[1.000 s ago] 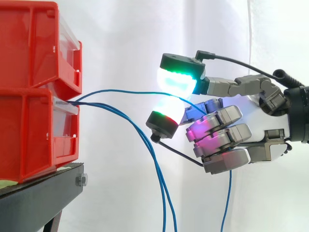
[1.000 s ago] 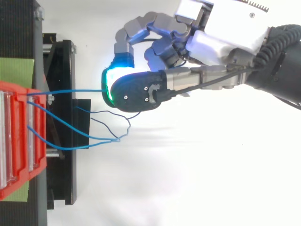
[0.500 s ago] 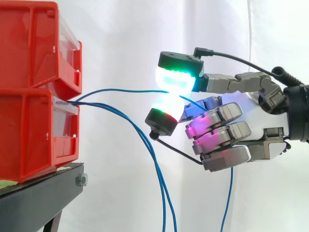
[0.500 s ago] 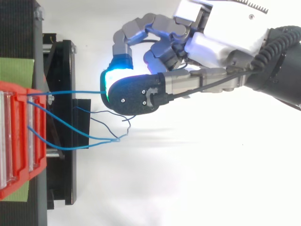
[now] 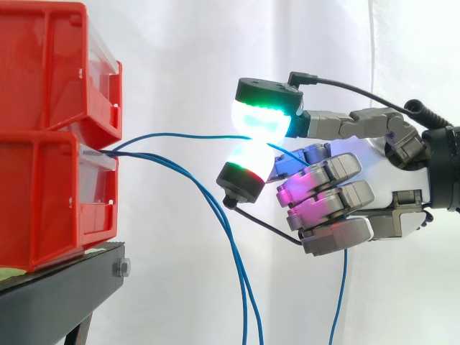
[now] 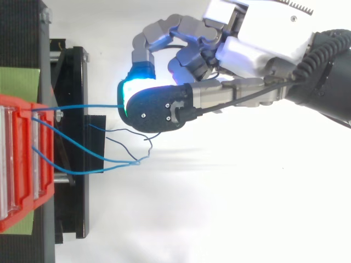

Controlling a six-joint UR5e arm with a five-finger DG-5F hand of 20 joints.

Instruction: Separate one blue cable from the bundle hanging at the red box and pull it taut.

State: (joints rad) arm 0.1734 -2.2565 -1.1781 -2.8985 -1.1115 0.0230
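Now the hand (image 5: 374, 183) pinches one blue cable (image 5: 194, 135), which runs nearly level, lengthwise from the red box (image 5: 50, 194) rightward.

1. The 2 stacked bins (image 5: 43, 180) are red, with clear, colourless front panels.
2. The stand (image 5: 65, 287) beneath them is black. In the top view a pale green sheet (image 6: 19, 81) shows beside the bins.
3. The blue cable (image 5: 180, 135) and the other hanging cables (image 5: 223, 230) share one plain mid blue, unmarked.
4. The hand (image 5: 392, 183) is white at the palm, with grey metallic fingers.
5. Its upper fingertip (image 5: 262, 118) glows white to cyan with a green edge under a black cap. The lower pad (image 5: 248, 159) glows white with a green and red rim. The curled fingers carry a magenta tint.
6. The curtain (image 5: 180, 57) is plain white.
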